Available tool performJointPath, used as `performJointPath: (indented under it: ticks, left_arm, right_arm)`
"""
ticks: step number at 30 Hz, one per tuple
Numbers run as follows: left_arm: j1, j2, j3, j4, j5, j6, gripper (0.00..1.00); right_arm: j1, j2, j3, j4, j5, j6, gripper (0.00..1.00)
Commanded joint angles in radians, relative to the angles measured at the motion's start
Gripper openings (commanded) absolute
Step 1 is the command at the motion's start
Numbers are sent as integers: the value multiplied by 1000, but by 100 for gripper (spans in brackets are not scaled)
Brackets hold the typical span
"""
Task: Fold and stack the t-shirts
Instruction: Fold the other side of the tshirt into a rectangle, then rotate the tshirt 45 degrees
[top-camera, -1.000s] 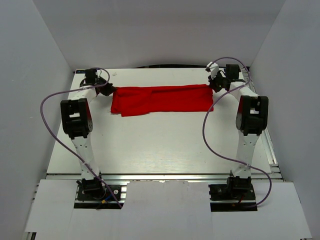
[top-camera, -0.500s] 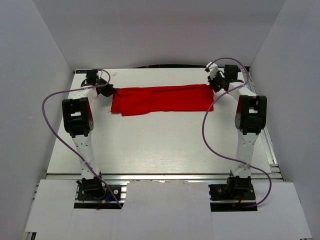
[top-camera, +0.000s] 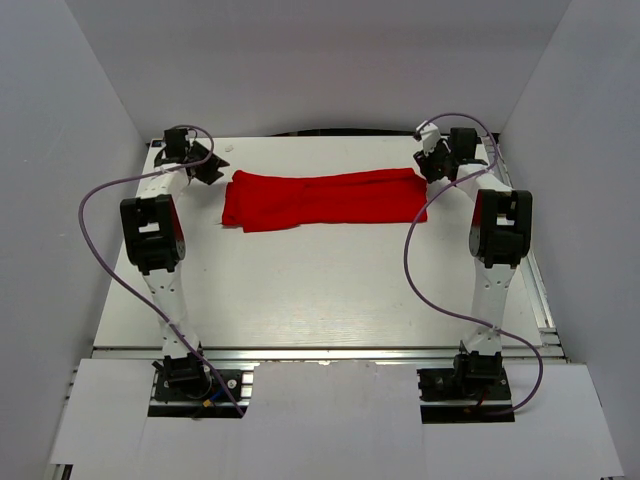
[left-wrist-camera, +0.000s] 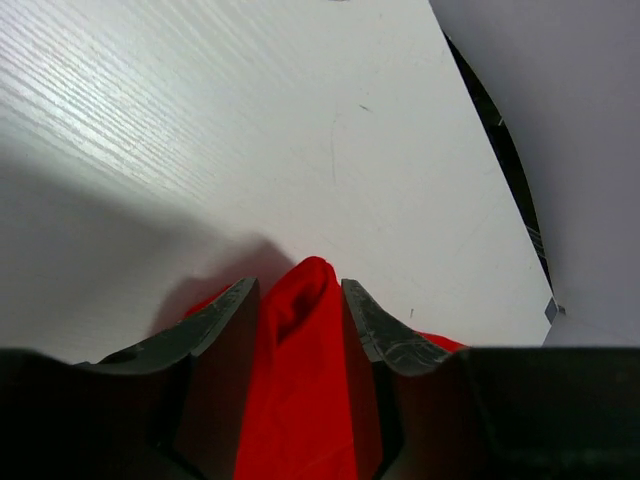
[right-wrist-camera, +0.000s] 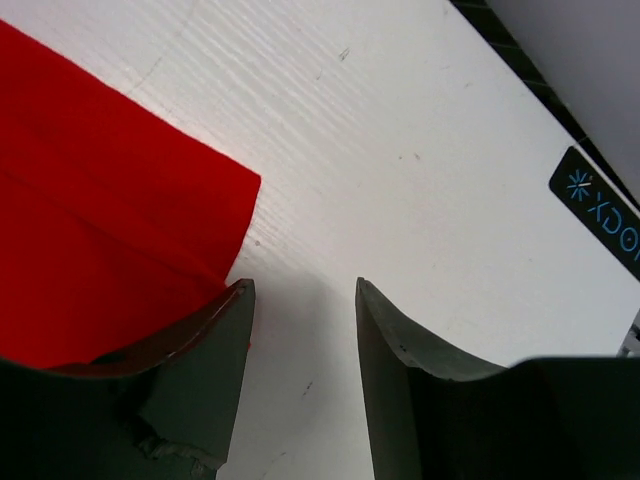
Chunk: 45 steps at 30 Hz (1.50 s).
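Note:
The red t-shirt lies folded into a long flat strip across the far part of the white table. My left gripper hovers just off the strip's left end, jaws apart. In the left wrist view a bunched fold of the t-shirt shows in the gap of the left gripper, its tip reaching past the fingertips. My right gripper is at the strip's right end. In the right wrist view the right gripper stands open over bare table, the t-shirt's edge just left of its left finger.
Grey enclosure walls close in the table on the left, back and right. Purple cables loop beside each arm. An aluminium rail runs along the near edge. A dark sticker with blue lettering sits near the table's far right edge.
Both grippers have gone from shut to open. The left gripper has drawn back and left, away from the shirt's left end. The shirt's left end has settled on the table.

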Motion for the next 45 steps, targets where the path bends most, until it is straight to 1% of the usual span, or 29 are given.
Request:
performJointPath:
  ticks: [1,2,4,5,7,8,9,10,11,13,14,18,23,25,30,36,45]
  left_arm:
    - [12,-83,40,0,-11,52,50]
    - [16,-97,37,0,-10,64,50]
    - [24,-144,20,0,-3,109,52]
    - [27,-164,-13,2,7,122,52]
    - [32,-225,-62,0,18,171,54]
    - [33,-245,-90,0,26,194,58]
    - [36,-265,-143,-9,39,208,62]
    - [38,-297,-167,-18,43,243,63]
    - [38,-314,-190,-26,49,257,65]
    - [38,-336,-251,-50,56,279,67]
    - [40,-353,-270,-52,67,306,71]
    - [36,-325,-299,-65,148,334,98]
    - [21,-260,-276,-72,193,369,98]
    - [6,-230,-241,-87,205,382,98]
    - [-32,-143,-189,-119,198,429,96]
    - [-43,-101,-164,-119,196,443,94]
    - [-45,-87,-187,-124,175,443,83]
  right_arm:
    - [-6,-54,32,53,2,20,52]
    - [-8,-67,27,47,-10,23,52]
    - [-11,-106,24,12,-85,17,53]
    - [-12,-119,26,-45,-157,5,53]
    - [-16,-157,30,-122,-244,-31,57]
    - [-16,-169,29,-166,-333,-74,58]
    - [-16,-183,23,-233,-372,-90,60]
    - [-16,-215,10,-258,-406,-99,62]
    - [-16,-231,-20,-284,-471,-130,63]
    - [-16,-287,-62,-328,-513,-138,64]
    - [-16,-304,-107,-329,-538,-135,64]
    - [-16,-373,-198,-341,-570,-121,66]
    - [-16,-436,-275,-340,-567,-115,66]
    - [-16,-458,-301,-334,-568,-105,66]
    - [-16,-479,-335,-325,-576,-85,66]
    - [-17,-490,-358,-319,-582,-72,66]
    - [-16,-498,-387,-294,-587,-46,66]
